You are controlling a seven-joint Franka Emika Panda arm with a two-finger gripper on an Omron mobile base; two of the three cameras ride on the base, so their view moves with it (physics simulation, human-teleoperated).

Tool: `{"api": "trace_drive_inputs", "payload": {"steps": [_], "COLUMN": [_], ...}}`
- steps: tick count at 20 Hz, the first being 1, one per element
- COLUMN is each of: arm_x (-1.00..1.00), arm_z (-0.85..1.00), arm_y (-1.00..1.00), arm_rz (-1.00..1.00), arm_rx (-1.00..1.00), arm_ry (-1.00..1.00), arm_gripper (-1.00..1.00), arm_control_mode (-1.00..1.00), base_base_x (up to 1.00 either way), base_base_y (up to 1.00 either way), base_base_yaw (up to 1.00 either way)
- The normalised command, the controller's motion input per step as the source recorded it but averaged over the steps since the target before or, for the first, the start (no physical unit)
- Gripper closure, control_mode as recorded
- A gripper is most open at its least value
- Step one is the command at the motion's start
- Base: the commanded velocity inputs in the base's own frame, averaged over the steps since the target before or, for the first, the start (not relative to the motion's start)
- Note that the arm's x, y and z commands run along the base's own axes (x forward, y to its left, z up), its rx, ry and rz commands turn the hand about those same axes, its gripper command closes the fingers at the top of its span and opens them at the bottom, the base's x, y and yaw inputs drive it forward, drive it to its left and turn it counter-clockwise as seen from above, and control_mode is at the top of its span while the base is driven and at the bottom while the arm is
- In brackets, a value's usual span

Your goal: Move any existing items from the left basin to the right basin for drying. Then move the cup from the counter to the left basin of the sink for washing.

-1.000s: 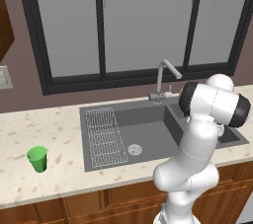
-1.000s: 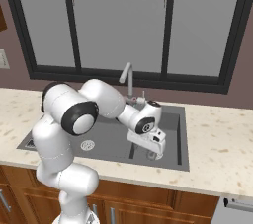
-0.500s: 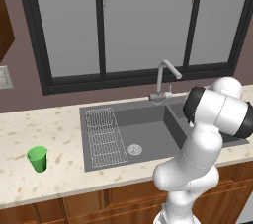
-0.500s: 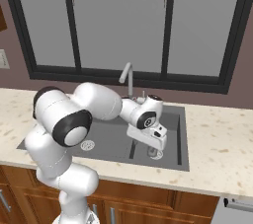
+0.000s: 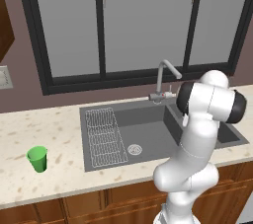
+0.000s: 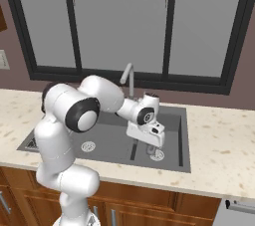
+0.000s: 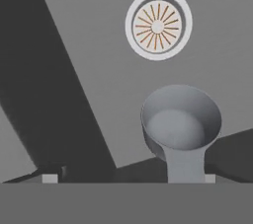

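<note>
Grey item (image 7: 180, 127): small dull-grey scoop-like cup with a short handle, held up at the gripper above the floor of the right basin (image 6: 172, 143), just beside the round drain (image 7: 158, 24).
Jaws (image 6: 154, 148): spread wide, with the grey item still at the fingers, hanging low over the right basin.
Sink (image 5: 148, 134): dark grey; left basin (image 5: 141, 134) carries a white wire rack (image 5: 103, 131).
Faucet (image 5: 165, 77): at the sink's far edge.
Green cup (image 5: 37, 159): upright on the bench (image 5: 44, 181), well left of the sink.

One green cup (image 5: 37, 158), one grey scoop (image 7: 180, 128), two basin drains (image 5: 134, 149)
</note>
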Motion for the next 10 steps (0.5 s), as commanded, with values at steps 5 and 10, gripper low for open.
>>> {"api": "trace_drive_inputs", "payload": {"steps": [5,10], "arm_x": [0.57,0.29], "arm_z": [-0.14,-0.30], "arm_y": [0.00,0.00], "arm_rz": [0.00,0.05], "arm_rx": [0.00,0.00], "arm_ry": [0.10,0.06], "arm_gripper": [-1.00,-1.00], "arm_control_mode": [-1.00,-1.00], "base_base_x": [0.00,0.00], "base_base_y": [0.00,0.00], "base_base_yaw": [0.00,0.00]}}
